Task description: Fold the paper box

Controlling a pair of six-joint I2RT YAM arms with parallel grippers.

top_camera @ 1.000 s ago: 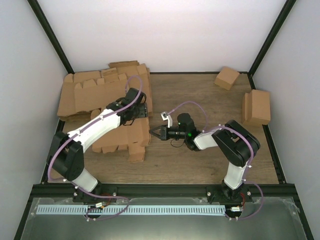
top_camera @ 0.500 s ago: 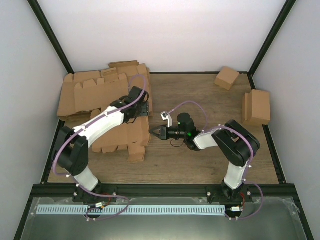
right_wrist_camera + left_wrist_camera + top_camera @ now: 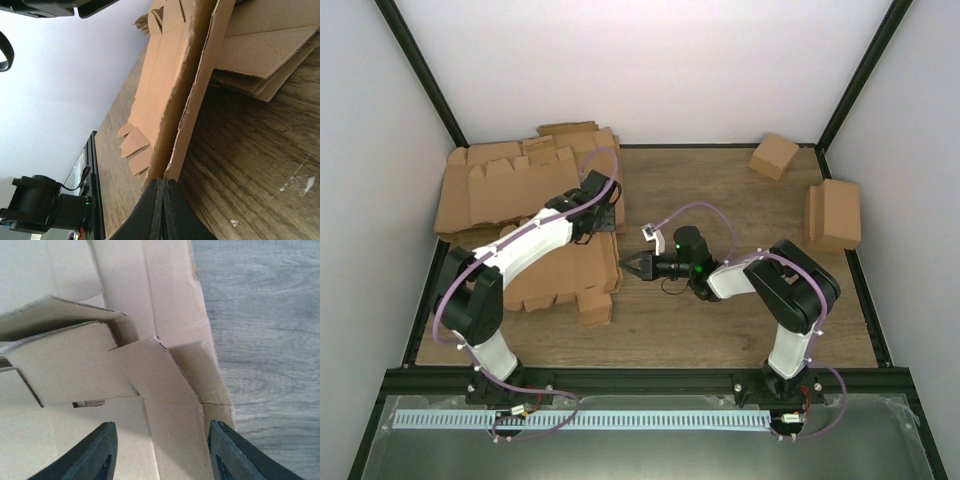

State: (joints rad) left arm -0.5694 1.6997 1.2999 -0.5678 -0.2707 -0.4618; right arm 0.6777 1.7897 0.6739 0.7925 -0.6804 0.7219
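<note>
Cardboard flaps stand partly raised on the paper box [image 3: 582,268], a brown die-cut sheet lying on the wooden table [image 3: 720,320] left of centre, mostly flat, with tabbed edges along its near side. In the left wrist view the paper box [image 3: 165,385] shows a rounded flap folded over and lifted at the left, and a creased corner panel next to the bare wood at the right. In the right wrist view its right edge [image 3: 170,85] rises as a low wall.

The left gripper [image 3: 607,212] hangs over the far right corner of the sheet. Seen from its own camera, the left gripper [image 3: 162,455] has its jaws standing apart above the cardboard, with nothing pinched between them. The right gripper [image 3: 626,265] reaches in from the right with its jaws fully closed. In its wrist view the right gripper [image 3: 161,192] has its tip against the base of the raised edge, holding nothing.

Behind the sheet, toward the far left, lies a pile of flat blanks [image 3: 495,185]. Well apart at the far right sit a small box [image 3: 774,155] and a larger folded box [image 3: 833,213].
</note>
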